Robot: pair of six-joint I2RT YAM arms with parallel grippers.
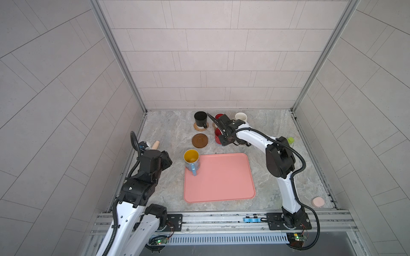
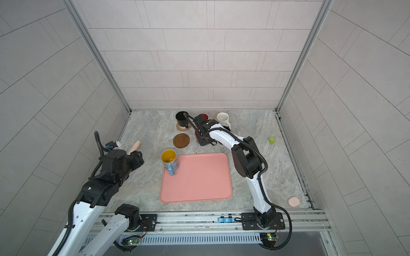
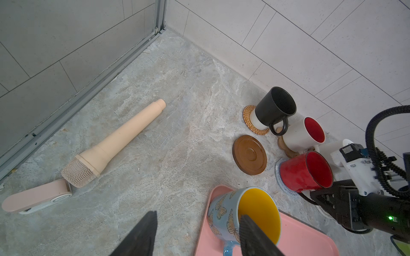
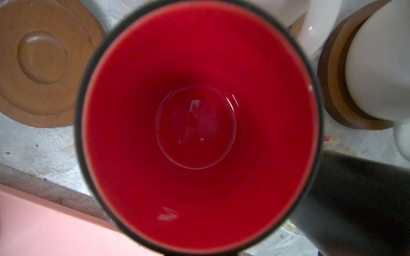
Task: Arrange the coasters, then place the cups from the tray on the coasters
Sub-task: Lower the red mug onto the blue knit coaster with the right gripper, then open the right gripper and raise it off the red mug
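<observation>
**A:** Where was the tray, and what was on it?

**B:** In both top views the pink tray (image 1: pixel 221 181) lay mid-frame on the table (image 1: pixel 168 137). Only the light blue cup (image 1: pixel 191 160) stood on it. It was upright at the tray's upper left corner, with its handle toward the bottom of the frame.

**A:** And the other cups?

**B:** They were grouped above the tray, near the back wall. The black cup (image 1: pixel 200 119) sat on the rattan coaster (image 3: pixel 249 115), and just below it lay a bare brown wooden coaster (image 1: pixel 200 140). To their right, the white cup with red inside (image 3: pixel 297 135) stood on the paw-shaped coaster (image 3: pixel 281 143). The plain white cup (image 1: pixel 241 116) stood on a second wooden coaster (image 4: pixel 332 88), and the red cup (image 3: pixel 299 175) on the grey-blue crochet coaster (image 3: pixel 277 174).

**A:** The tools?

**B:** The left tool (image 3: pixel 198 215) hung left of the tray with its fingers spread, holding nothing. The right tool (image 3: pixel 315 195) was pressed together right against the red cup, and its wrist camera looked straight down into the cup. I could not tell whether it pinched the handle.
</observation>
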